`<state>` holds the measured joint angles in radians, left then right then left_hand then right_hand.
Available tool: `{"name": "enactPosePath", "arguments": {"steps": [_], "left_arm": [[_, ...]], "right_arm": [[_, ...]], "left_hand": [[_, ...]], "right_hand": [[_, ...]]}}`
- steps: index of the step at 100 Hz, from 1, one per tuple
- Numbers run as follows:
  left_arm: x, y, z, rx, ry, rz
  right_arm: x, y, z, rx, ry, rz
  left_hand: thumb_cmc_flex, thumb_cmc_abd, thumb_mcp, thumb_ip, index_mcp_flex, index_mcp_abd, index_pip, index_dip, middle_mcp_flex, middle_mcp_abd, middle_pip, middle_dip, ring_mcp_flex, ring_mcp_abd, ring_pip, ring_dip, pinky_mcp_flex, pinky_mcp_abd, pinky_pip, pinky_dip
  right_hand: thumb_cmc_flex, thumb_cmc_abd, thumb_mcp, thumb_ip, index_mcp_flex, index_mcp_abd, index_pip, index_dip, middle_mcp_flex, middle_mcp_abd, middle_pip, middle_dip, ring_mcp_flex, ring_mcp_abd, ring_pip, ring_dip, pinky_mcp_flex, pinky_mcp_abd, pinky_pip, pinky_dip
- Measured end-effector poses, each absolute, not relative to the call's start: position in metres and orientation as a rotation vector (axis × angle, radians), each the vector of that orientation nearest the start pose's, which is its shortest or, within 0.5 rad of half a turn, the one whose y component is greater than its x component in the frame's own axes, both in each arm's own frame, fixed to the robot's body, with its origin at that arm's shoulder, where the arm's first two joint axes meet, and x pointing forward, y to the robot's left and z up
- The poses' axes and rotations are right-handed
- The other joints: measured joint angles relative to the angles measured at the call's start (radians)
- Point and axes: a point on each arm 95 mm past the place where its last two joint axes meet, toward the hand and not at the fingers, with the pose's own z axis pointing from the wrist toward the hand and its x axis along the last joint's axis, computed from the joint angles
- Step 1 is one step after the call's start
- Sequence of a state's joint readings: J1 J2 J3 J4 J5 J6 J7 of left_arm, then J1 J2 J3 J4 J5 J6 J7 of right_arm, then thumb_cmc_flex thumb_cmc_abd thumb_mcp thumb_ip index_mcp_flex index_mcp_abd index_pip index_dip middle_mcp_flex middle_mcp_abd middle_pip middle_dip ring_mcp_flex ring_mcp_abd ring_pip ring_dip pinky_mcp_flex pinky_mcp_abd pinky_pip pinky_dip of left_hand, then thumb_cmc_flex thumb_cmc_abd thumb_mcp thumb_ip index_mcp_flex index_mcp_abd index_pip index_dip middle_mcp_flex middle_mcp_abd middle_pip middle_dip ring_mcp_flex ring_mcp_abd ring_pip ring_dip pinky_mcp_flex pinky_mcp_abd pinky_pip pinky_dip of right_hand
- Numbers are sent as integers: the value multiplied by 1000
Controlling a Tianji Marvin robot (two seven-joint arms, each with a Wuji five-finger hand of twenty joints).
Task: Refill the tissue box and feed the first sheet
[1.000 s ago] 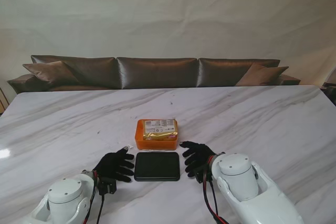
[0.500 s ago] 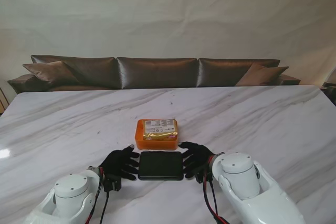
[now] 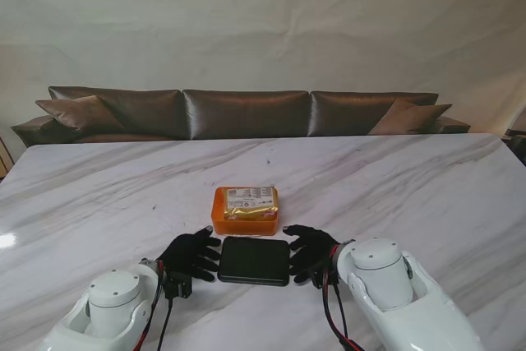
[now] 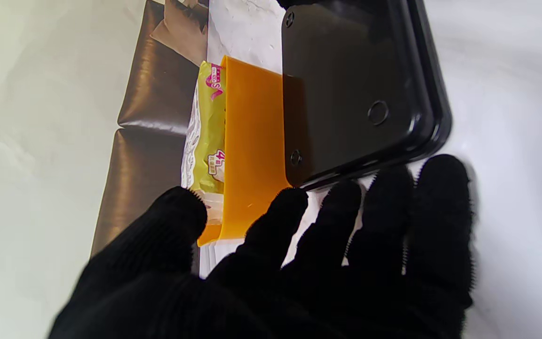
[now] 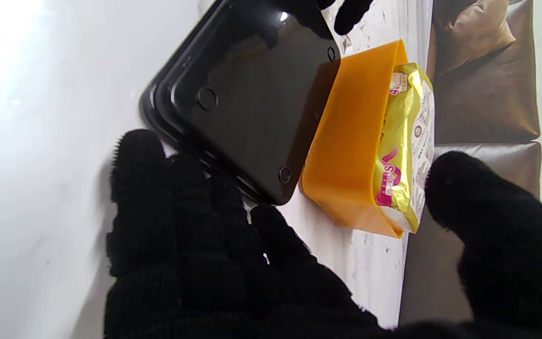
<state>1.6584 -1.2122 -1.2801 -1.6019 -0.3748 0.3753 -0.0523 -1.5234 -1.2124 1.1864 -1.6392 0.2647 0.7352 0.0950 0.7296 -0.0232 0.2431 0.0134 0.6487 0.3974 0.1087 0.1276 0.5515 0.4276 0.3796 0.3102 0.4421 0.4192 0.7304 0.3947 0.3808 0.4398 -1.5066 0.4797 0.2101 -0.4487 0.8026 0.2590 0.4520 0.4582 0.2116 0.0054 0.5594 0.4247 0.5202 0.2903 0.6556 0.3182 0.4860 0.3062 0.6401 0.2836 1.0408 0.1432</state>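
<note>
Both hands closed in on black lid [image 3: 254, 260], which slid slightly right.
Left hand [image 3: 189, 256] and right hand [image 3: 311, 252] flank it, fingers spread, holding nothing; orange box [image 3: 244, 218] with tissue pack [image 3: 249, 202] just beyond on marble table [image 3: 427, 195].

"4" on yellow tissue pack [image 4: 211, 141]

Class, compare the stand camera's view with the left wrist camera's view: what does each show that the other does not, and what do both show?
Of the two, only the stand view shows both white arms, the whole marble table and the full sofa, plus the printed top of the tissue pack.

Of the two, only the left wrist view shows the round studs on the black lid and the pack's yellow side with pink print.

Both show the left hand, the black lid and the orange box holding the tissue pack.
</note>
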Motion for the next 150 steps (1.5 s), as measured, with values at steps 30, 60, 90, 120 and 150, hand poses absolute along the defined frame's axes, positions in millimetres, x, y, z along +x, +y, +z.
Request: {"name": "enactPosePath", "arguments": {"steps": [30,60,90,120,150], "left_arm": [[374,-12,-384,-2890,443,-1642],[385,-12,-384,-2877,467,-1648],[392,-17,-385,-2885,491,-1659],[392,-19,-385,-2886,490,-1665],[390,-20,-386,-2861,443,-1688]], "right_arm": [[387,40,-359,-2699,-652,-1115],[388,38,-360,-2700,-645,-1107],[389,41,-362,-2681,-640,-1105],[390,42,-363,-2674,-628,-1112],[390,45,-363,-2672,-622,-1121]], "left_hand": [[0,0,0,0,0,0,0,0,0,-1,0,0,6,0,18,0,2,0,0,0],[0,0,0,0,0,0,0,0,0,-2,0,0,6,0,29,0,4,0,-77,0],[0,0,0,0,0,0,1,0,0,-2,0,0,6,0,29,0,5,0,-92,0],[0,0,0,0,0,0,1,0,0,-2,-1,-1,6,0,28,0,5,-4,2116,0],[0,0,0,0,0,0,1,0,0,-2,-1,-1,6,2,21,0,11,-4,2116,-1]], "right_hand": [[0,10,0,0,24,1,62,32,41,-6,25,2,38,10,14,2,35,1,0,-22],[0,10,0,0,25,1,83,41,51,-8,29,11,49,10,17,2,40,2,0,-36],[0,14,0,0,10,8,96,44,51,-8,36,12,49,10,22,2,41,2,0,-47],[0,15,0,0,9,27,100,46,51,1,38,15,49,14,22,2,41,3,0,-58],[0,15,-1,0,9,38,98,45,50,11,38,15,49,20,19,2,41,5,0,-68]]}}
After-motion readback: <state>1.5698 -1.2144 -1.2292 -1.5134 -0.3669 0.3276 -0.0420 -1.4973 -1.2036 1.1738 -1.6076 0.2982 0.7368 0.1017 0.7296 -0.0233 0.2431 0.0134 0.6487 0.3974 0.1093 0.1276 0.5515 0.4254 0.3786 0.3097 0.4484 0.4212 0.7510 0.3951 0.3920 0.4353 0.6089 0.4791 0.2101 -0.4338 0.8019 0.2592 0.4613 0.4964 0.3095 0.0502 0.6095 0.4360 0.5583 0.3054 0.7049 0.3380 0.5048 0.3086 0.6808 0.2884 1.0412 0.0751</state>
